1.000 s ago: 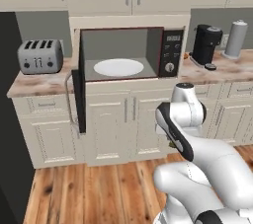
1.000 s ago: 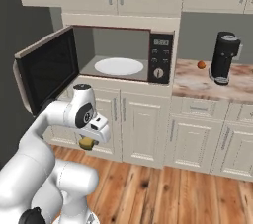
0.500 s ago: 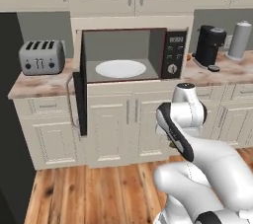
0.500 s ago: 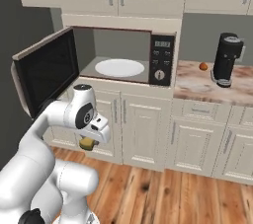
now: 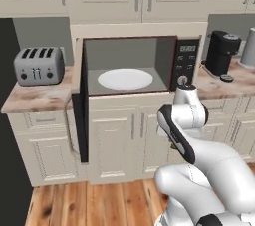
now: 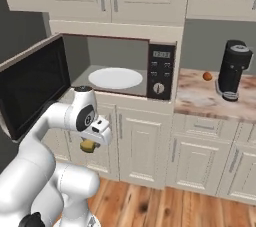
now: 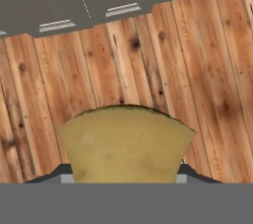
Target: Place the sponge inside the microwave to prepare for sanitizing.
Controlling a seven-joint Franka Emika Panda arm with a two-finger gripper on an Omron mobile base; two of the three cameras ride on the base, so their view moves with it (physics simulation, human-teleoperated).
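The microwave [image 5: 185, 64] [image 6: 161, 70] stands on the counter with its black glass door [image 5: 79, 115] [image 6: 30, 88] swung wide open to the left. A white round plate [image 5: 124, 78] [image 6: 115, 77] lies in the grey cavity. My gripper [image 6: 90, 144] hangs low in front of the cabinet doors, below the microwave, pointing down at the floor. It is shut on the yellow sponge [image 6: 88, 145] [image 7: 126, 144], which bulges between the jaws in the hand view. The sponge sits well below the cavity opening.
A silver toaster [image 5: 39, 65] stands left of the microwave. A black coffee machine [image 5: 221, 53] [image 6: 234, 68], a grey canister [image 5: 249, 48] and a small orange object [image 6: 207, 76] are on the counter to the right. Wooden floor [image 7: 148, 60] lies under the hand.
Both base views have shifted and the microwave looks slightly nearer, so the base has driven. The arm keeps its pose with the sponge still held.
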